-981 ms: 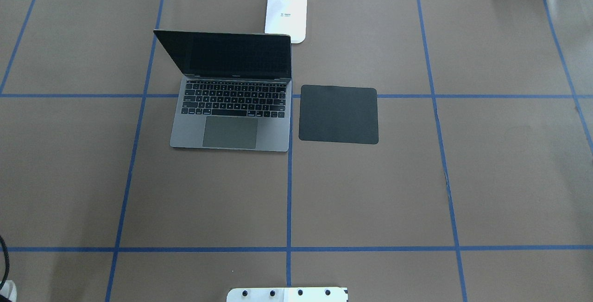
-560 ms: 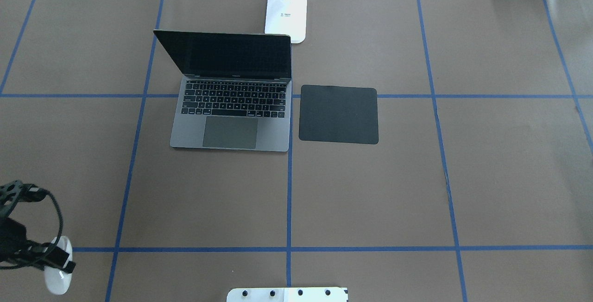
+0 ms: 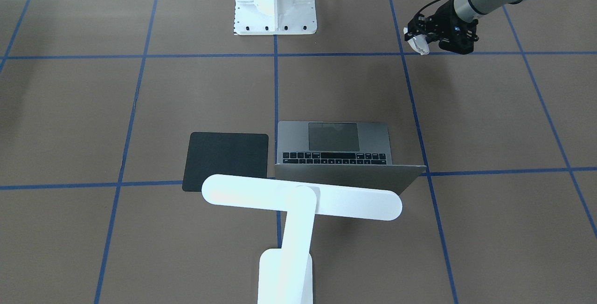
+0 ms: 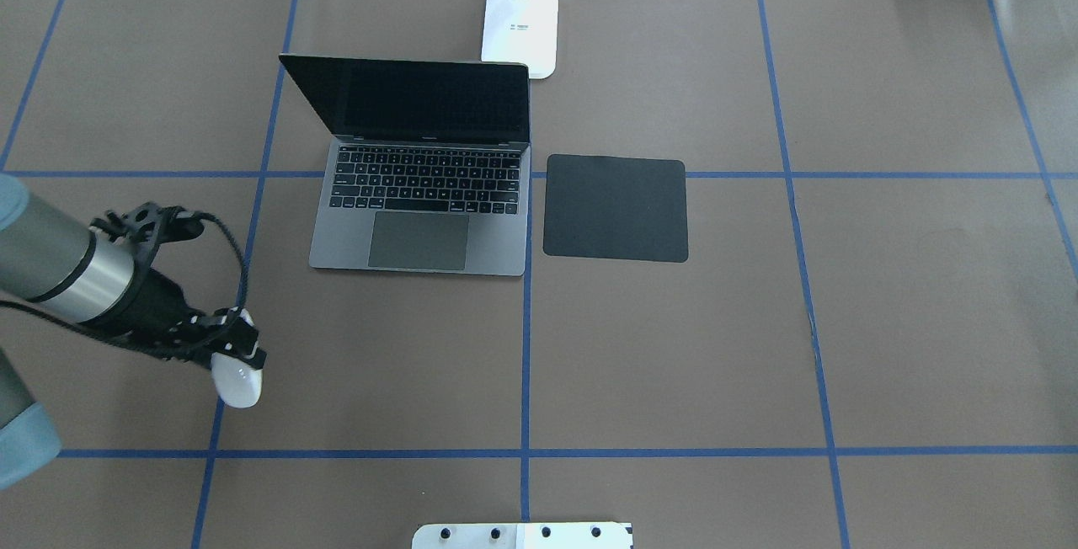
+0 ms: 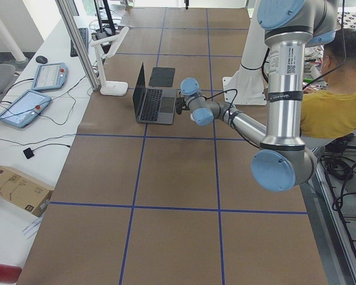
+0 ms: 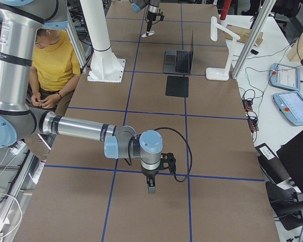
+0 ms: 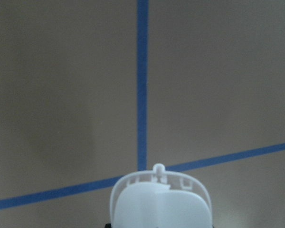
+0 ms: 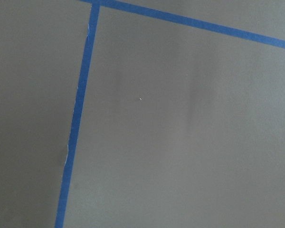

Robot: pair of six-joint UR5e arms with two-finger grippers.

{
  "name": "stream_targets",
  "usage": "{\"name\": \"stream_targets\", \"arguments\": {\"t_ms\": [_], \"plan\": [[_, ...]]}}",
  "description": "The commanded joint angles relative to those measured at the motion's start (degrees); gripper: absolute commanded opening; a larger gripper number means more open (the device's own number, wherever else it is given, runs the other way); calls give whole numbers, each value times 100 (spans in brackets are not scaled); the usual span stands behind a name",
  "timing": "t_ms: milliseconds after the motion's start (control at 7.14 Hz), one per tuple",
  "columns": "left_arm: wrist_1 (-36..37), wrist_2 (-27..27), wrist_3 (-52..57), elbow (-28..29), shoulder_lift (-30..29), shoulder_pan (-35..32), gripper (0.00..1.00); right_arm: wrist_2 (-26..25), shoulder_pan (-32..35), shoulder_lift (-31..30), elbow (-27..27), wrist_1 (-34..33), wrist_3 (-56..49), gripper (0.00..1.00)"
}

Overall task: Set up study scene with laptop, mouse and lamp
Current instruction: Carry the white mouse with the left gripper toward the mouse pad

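Left of the laptop [image 4: 421,195], left pincer [image 4: 235,359] around the mouse [image 4: 238,386]

The left end effector [image 4: 238,353], clamped on the white mouse [image 4: 237,383], has swung in from the overhead view's lower-left corner, now nearer the laptop [image 4: 418,229].

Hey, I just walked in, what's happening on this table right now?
The left gripper is shut on the white mouse, holding it above the table to the robot's left of the open laptop. The black pad on the laptop's other side has nothing on it. The lamp stands behind the laptop. The right gripper hangs far off.
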Motion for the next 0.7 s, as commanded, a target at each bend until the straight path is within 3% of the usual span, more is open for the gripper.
{"name": "stream_targets", "arguments": {"t_ms": [0, 280, 560], "plan": [[1787, 71, 7, 112, -1672, -118, 31, -13, 0, 9, -42, 1, 33, 100], [2899, 326, -19, 418, -2879, -118, 31, -4, 0, 9, -69, -8, 33, 100], [2912, 668, -55, 1486, -3837, -92, 31, 5, 0, 9, -86, -8, 33, 100]]}}
